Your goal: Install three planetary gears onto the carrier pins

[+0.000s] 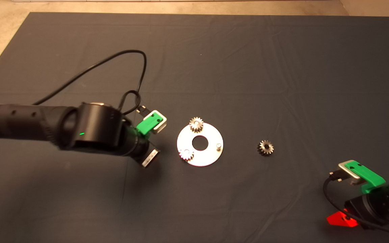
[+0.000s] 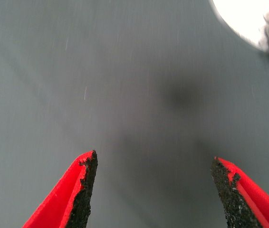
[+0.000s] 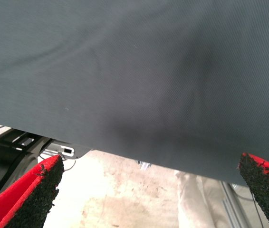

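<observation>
Two gears already sit on pins of the disc [image 1: 211, 153]: one gear [image 1: 196, 124] at the far edge of the disc, and a second gear [image 1: 186, 154] at its near left edge. One pin [image 1: 218, 146] on the right side of the disc is bare and stands upright beside the central hole. A third gear [image 1: 265, 147] lies flat on the mat [image 1: 282, 67], to the right of the disc and apart from it. The mat covers the worktop. The left arm reaches in from the left, and its left end effector [image 2: 153, 190] hangs over bare mat just to the left of the disc; its fingers [image 2: 80, 194] are partly open and hold nothing. In the left wrist view the bright edge of the disc and part of the second gear appear at one corner. The right end effector [image 3: 148, 194] waits at the near right corner of the mat, well apart from the third gear. Its fingers [image 3: 34, 190] are wide open and also empty, and between them the right wrist view shows the mat's edge and the pale floor [image 3: 125, 199] beyond it. A black cable [image 1: 113, 64] loops over the mat behind the left arm.
</observation>
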You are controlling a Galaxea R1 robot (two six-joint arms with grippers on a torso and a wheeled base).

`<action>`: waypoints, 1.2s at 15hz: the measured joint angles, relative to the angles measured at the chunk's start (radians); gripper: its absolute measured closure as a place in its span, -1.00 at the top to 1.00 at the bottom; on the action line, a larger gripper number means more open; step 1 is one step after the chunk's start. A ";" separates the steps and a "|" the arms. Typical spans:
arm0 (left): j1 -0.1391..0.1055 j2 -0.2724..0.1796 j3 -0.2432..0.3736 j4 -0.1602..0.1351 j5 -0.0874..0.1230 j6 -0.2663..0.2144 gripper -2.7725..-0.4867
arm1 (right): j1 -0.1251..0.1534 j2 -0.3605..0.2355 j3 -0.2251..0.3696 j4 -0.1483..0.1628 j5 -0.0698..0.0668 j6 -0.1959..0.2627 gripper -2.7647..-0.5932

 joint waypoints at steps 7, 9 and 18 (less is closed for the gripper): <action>-0.059 -0.301 0.245 -0.169 0.008 -0.146 0.01 | 0.027 0.055 0.000 -0.074 -0.001 -0.001 0.99; -0.062 -0.329 0.261 -0.176 0.009 -0.175 0.01 | 0.031 0.073 0.000 -0.107 0.000 -0.001 0.99; -0.066 -0.356 0.288 -0.072 0.008 -0.284 0.01 | 0.083 0.156 -0.004 -0.230 0.002 -0.021 0.99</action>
